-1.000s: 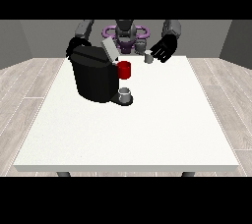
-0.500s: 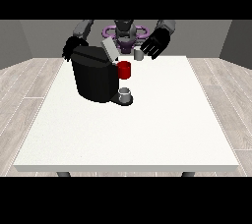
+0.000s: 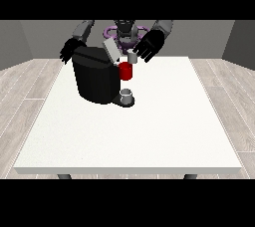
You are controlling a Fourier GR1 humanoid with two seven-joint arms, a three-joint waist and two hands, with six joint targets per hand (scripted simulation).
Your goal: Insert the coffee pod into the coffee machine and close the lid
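Your small grey cylindrical coffee pod (image 3: pixel 132 57) sits pinched in the hand at the view's right (image 3: pixel 149 46), upper centre, just above the black coffee machine (image 3: pixel 95 75) with its raised lid (image 3: pixel 111 50); the pod looks light, rigid, smooth, so pinch its sides

Coffee machine (image 3: pixel 95 77): we see a black, rounded body standing upright on the table, toward its 10 o'clock part.
Lid (image 3: pixel 111 50): we see a pale grey flap raised and tilted at the machine's top, so the machine stands open.
Red front part (image 3: pixel 126 71): it sits at the machine's 3 o'clock side.
Coffee pod (image 3: pixel 132 57): we see a small grey cylinder, upright, just above the red part, at 2 o'clock from the machine's body.
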